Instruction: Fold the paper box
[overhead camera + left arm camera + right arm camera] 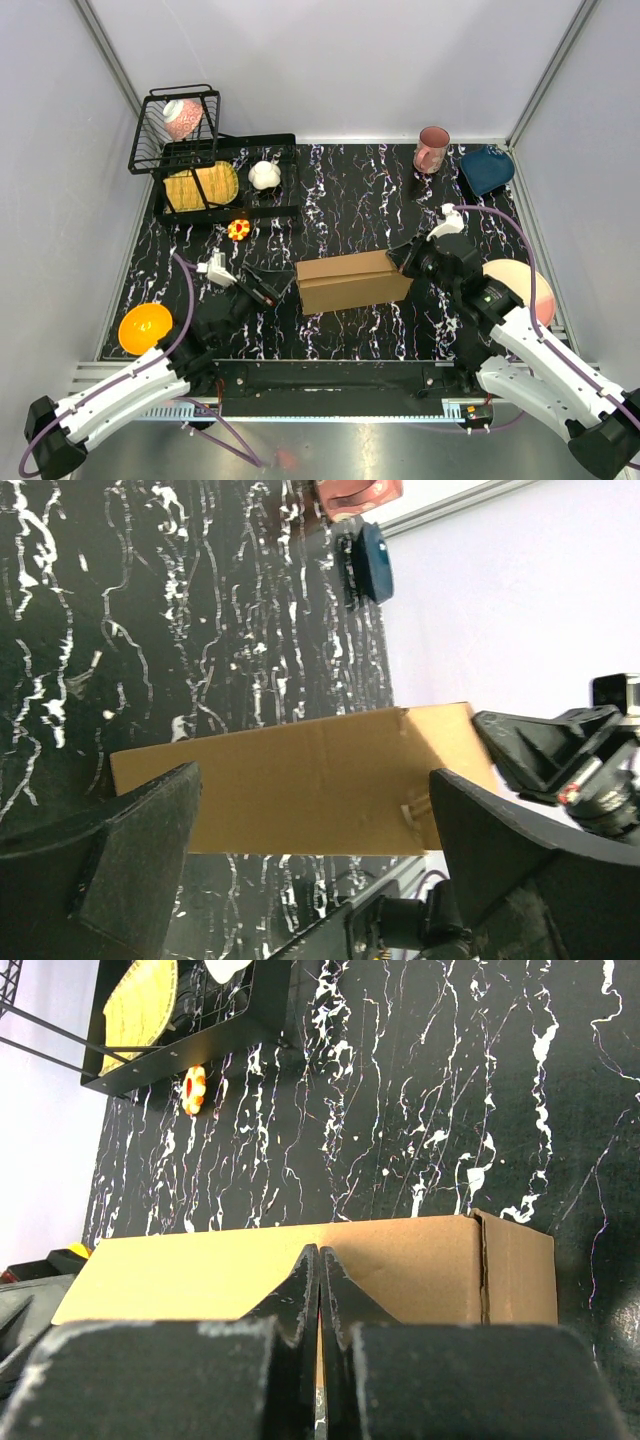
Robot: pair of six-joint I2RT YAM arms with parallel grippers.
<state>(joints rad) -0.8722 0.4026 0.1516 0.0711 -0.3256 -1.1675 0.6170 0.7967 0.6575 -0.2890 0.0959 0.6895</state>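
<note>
- My left gripper (pixel 272 288) has its jaws wide apart and is holding nothing. It sits just off the left end of the paper box (pixel 352 282).
- My right gripper (pixel 320 1278) is pinched fully together, tips at the box's right end. Can't tell if they're actually pressing on it.
- The box is not fully closed up, plain brown, lying flat mid-table (pixel 350 190) between my two arms.
- Further out: orange bowl (pixel 145 327) near left, pink plate (pixel 528 285) near right, black dish rack (pixel 215 175) far left, pink mug (pixel 432 150) and a blue dish (pixel 487 168) far right.
</note>
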